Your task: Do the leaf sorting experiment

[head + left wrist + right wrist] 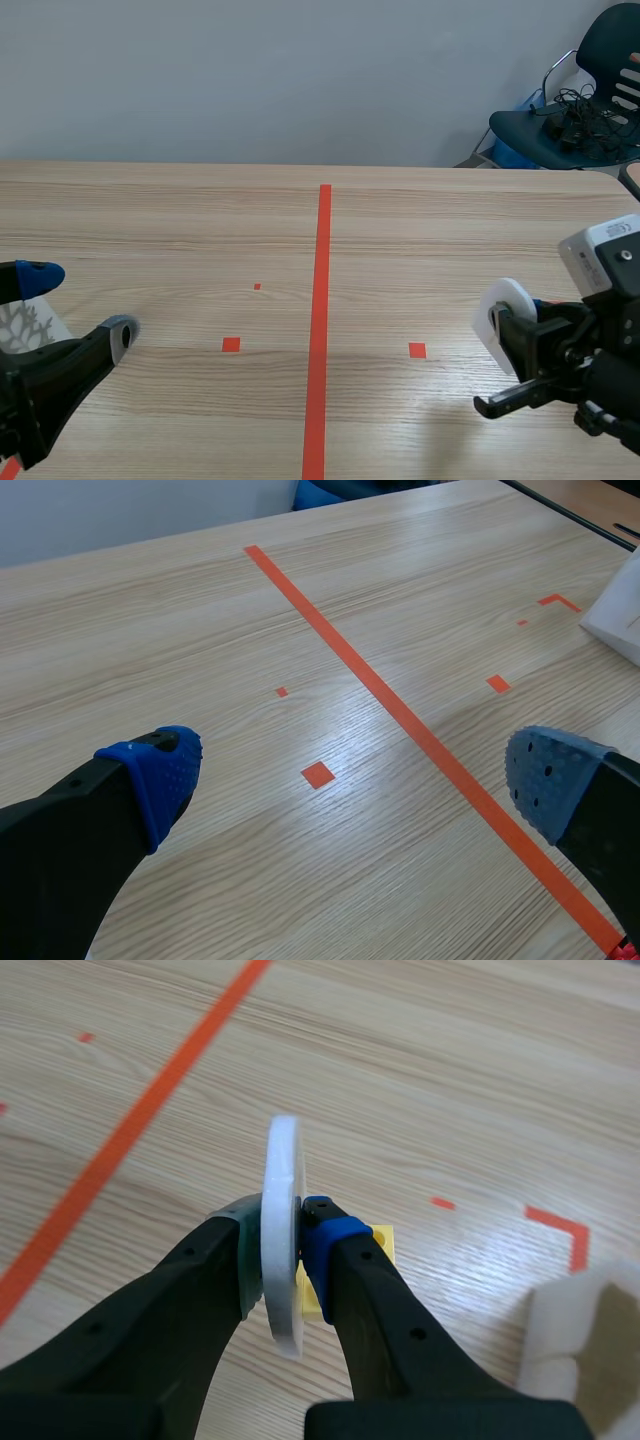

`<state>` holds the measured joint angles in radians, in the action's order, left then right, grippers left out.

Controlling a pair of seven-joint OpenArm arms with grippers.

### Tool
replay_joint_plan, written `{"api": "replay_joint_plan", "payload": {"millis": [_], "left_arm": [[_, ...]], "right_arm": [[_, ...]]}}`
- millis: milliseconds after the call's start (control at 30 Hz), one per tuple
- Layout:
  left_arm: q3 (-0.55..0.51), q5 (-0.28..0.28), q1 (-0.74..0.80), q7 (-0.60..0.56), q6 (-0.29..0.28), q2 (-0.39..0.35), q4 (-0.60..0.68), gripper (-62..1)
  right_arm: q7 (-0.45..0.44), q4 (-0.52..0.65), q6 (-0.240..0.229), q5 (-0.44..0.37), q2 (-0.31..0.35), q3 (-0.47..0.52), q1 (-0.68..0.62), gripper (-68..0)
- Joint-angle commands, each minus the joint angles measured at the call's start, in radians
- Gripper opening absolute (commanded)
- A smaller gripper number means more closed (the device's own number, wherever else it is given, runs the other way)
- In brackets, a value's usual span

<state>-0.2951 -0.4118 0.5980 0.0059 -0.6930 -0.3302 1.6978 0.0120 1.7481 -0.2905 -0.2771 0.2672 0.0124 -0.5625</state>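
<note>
the right gripper [286,1222] is squeezing a white round disc [283,1160] on its edge. the left gripper [355,775] is hanging wide open.

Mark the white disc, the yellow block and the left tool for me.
white disc [283,1230]: right wrist view, on its thin rim.
yellow block [383,1245]: right wrist view, on its exposed corner.
left tool [355,775]: left wrist view, midway between its open fingertips.

This looks like a lab or office test room. A wood tabletop [450,230] marked with orange tape [322,300] meets a bare pale wall [250,80]. At the far right, an office chair [520,128] holds tangled cables [577,115].
</note>
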Motion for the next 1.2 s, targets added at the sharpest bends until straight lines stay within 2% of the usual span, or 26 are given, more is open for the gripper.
{"api": "replay_joint_plan", "payload": {"millis": [0,233,433,533,700,767,933,1033,1167], "left_arm": [[-0.008,-0.014,-0.003,-0.017,-0.003,0.000,0.024,1.4],[-0.008,-0.014,-0.003,-0.017,-0.003,0.000,0.024,1.4],[-0.008,-0.014,-0.003,-0.016,-0.003,0.000,0.024,1.4],[-0.008,-0.014,-0.003,-0.016,-0.003,0.000,0.024,1.4],[-0.008,-0.014,-0.003,-0.017,-0.003,0.000,0.024,1.4],[-0.008,-0.014,-0.003,-0.017,-0.003,0.000,0.024,1.4],[-0.008,-0.014,-0.003,-0.017,-0.003,0.000,0.024,1.4],[-0.008,-0.014,-0.003,-0.017,-0.003,0.000,0.024,1.4],[-0.008,-0.014,-0.003,-0.017,-0.003,0.000,0.024,1.4]], "right_arm": [[-0.016,-0.052,0.003,-0.005,-0.008,0.004,0.051,-62.7],[-0.042,-0.288,0.014,-0.003,-0.013,0.048,0.183,-62.7],[-0.097,-0.448,0.015,-0.003,-0.012,0.144,0.244,-62.7],[-0.105,-0.496,0.014,-0.004,-0.010,0.180,0.256,-62.6],[-0.113,-0.505,0.014,-0.004,-0.010,0.197,0.255,-61.9],[-0.117,-0.505,0.014,-0.004,-0.010,0.197,0.255,-58.8],[-0.140,-0.503,0.012,-0.003,-0.007,0.198,0.255,-42.4],[-0.153,-0.472,-0.012,-0.004,0.005,0.208,0.255,-35.8],[-0.149,-0.363,-0.054,-0.023,0.034,0.224,0.255,-27.6]]}}
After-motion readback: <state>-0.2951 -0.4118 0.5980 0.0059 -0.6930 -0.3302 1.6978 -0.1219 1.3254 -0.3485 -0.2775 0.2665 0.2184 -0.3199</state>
